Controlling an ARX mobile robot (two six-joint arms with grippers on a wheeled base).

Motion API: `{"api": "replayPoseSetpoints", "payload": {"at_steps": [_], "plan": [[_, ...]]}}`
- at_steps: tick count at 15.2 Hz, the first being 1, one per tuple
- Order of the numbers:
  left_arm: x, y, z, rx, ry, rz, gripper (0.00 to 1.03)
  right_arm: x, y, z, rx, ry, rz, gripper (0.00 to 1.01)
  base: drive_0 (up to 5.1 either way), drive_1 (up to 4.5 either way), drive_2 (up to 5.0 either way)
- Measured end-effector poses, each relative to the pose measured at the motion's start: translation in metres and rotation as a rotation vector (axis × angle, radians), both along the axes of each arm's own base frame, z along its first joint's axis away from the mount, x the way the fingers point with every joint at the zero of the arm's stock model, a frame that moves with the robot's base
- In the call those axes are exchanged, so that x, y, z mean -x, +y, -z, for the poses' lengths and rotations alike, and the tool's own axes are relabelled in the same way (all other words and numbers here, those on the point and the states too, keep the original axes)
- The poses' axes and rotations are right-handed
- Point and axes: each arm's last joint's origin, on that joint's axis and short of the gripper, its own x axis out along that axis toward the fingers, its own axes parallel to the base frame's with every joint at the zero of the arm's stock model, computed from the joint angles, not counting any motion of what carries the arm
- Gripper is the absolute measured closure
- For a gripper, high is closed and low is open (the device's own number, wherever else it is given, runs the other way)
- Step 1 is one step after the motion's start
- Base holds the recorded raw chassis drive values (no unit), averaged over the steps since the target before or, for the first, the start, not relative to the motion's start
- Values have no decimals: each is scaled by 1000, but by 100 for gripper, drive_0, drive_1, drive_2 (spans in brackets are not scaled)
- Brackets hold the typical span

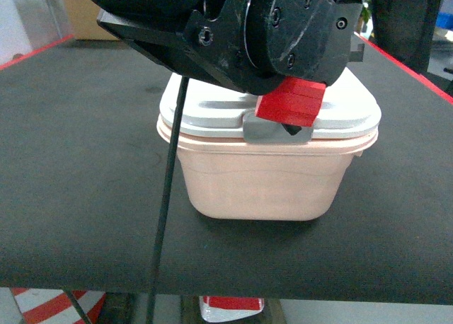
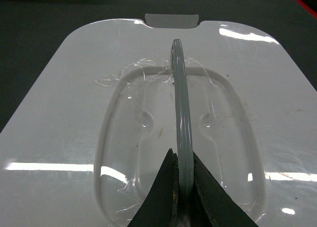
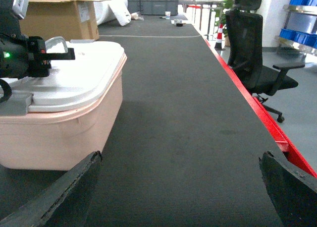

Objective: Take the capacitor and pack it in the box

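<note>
Left gripper [image 2: 184,190] is sitting right on top of the box [image 1: 262,182] — its two dark fingers [image 2: 161,197] are pinching in on the thin grey handle [image 2: 181,123] of the white lid [image 2: 74,113], pretty much closed onto it. From the head view the black arm is blocking most of the lid, with a red block [image 1: 290,101] hanging just above the grey latch clip [image 1: 272,131] at the front. That pale pink box is resting on the black table [image 1: 78,161], lid seated on its rim. Over on the right, the right gripper [image 3: 181,187] is hovering low over bare tabletop beside the box — fingers [image 3: 74,187] spread wide, holding nothing. Can't see any capacitor anywhere.
</note>
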Motion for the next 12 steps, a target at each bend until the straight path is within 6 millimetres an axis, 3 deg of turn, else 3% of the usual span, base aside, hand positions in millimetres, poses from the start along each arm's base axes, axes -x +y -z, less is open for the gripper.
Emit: {"api": "replayPoseSetpoints", "payload": {"at_steps": [3, 12], "plan": [[0, 9, 1, -5, 9, -10, 101, 0, 0, 0, 0, 0, 0, 3, 0, 0, 0], [9, 8, -2, 5, 26, 57, 101, 0, 0, 0, 0, 0, 0, 3, 0, 0, 0]]}}
